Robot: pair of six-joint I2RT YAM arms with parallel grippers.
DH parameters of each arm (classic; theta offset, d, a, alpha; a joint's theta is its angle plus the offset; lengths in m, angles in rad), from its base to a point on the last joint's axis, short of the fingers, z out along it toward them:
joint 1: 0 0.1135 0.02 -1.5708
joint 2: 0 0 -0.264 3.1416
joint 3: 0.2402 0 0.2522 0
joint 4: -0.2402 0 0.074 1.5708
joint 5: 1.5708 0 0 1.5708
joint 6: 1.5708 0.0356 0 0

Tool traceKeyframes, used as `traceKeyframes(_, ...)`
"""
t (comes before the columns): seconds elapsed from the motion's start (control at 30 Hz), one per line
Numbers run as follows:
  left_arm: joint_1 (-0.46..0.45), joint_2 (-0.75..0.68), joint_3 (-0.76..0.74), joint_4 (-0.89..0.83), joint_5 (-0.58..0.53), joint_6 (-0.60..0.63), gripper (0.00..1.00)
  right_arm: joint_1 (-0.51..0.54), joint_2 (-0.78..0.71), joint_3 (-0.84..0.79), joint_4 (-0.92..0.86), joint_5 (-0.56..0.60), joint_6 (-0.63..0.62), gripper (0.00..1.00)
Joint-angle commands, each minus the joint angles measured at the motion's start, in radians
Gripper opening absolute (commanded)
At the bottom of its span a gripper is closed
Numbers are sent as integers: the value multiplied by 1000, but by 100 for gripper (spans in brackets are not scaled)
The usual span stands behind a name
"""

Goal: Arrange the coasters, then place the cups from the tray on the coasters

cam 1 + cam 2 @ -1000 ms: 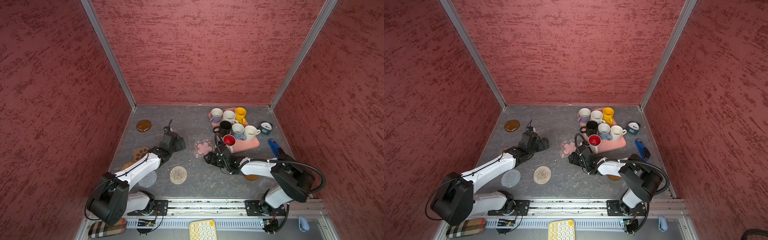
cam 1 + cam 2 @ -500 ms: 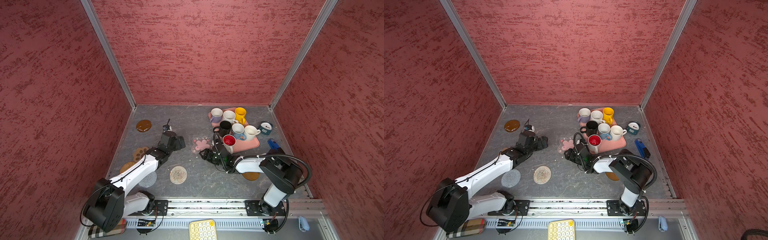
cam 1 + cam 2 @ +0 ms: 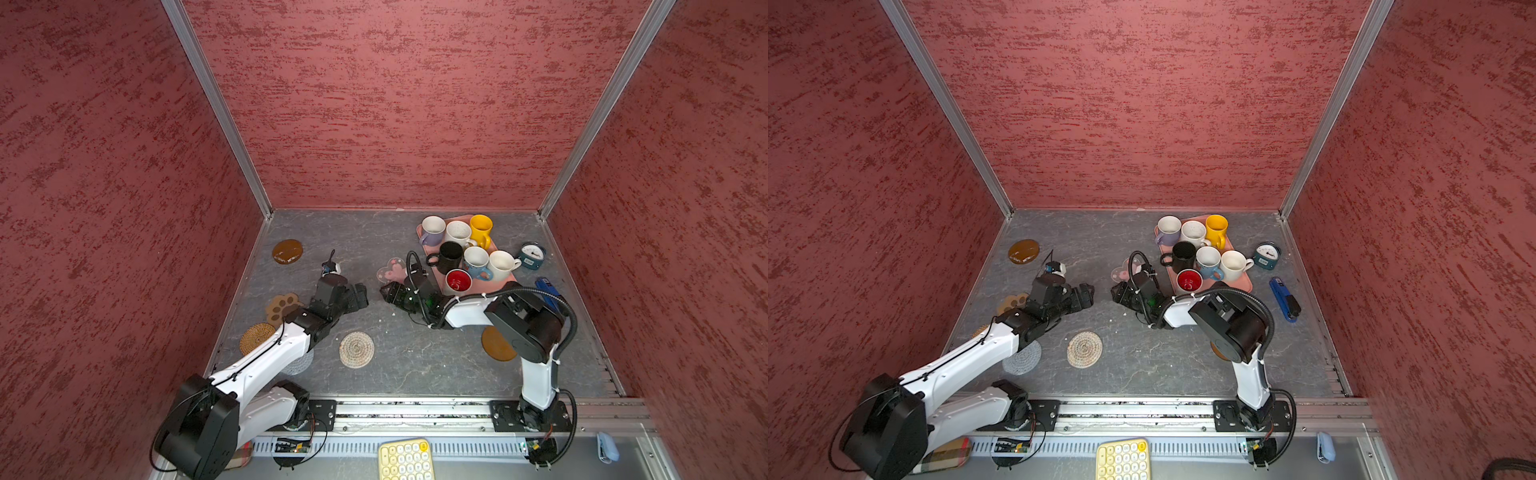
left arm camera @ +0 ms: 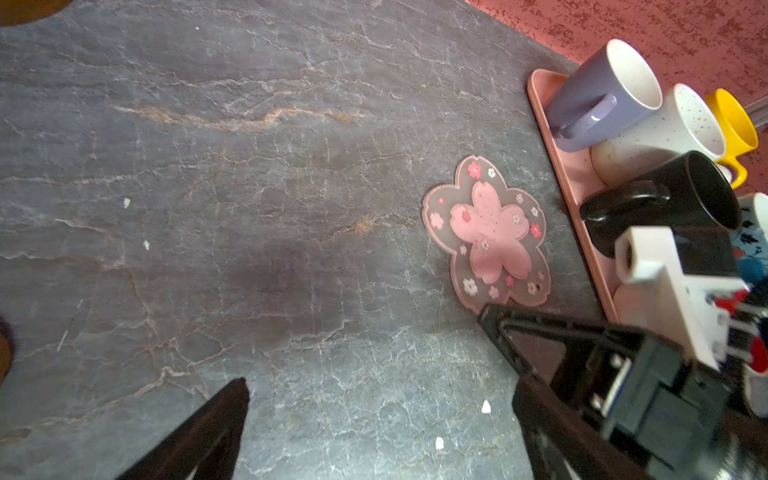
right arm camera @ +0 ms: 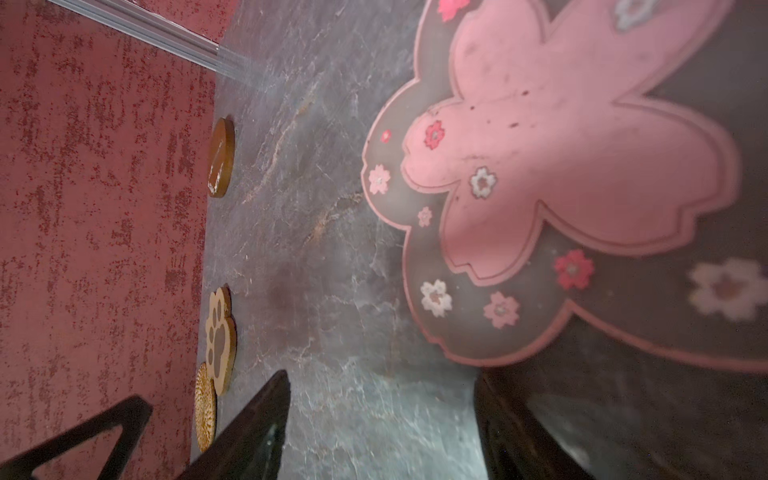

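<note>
The right hand (image 3: 390,291) faces the flower coaster (image 3: 393,269).
The coaster lies flat on the counter (image 3: 399,374), just beside the tray (image 4: 577,183); the right hand, half open and empty, points at its edge, nearer than the wide-open left hand (image 3: 362,296).

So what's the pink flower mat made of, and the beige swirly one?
The pink flower mat looks like rubbery plastic, matte; the grey table shows through its rim. The beige swirly mat looks like coiled cord or straw, rough, in rings.
</note>
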Motion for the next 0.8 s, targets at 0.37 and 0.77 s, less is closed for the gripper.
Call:
traceKeyframes(0.37,-8,-205,-99,-180,42,-57,96,-79,132,226,-125,-31,-109,71)
traceKeyframes(0.77,-135,-58,-33,-125,13,-89,86,-77,-119,196,-264,-113,-317,73)
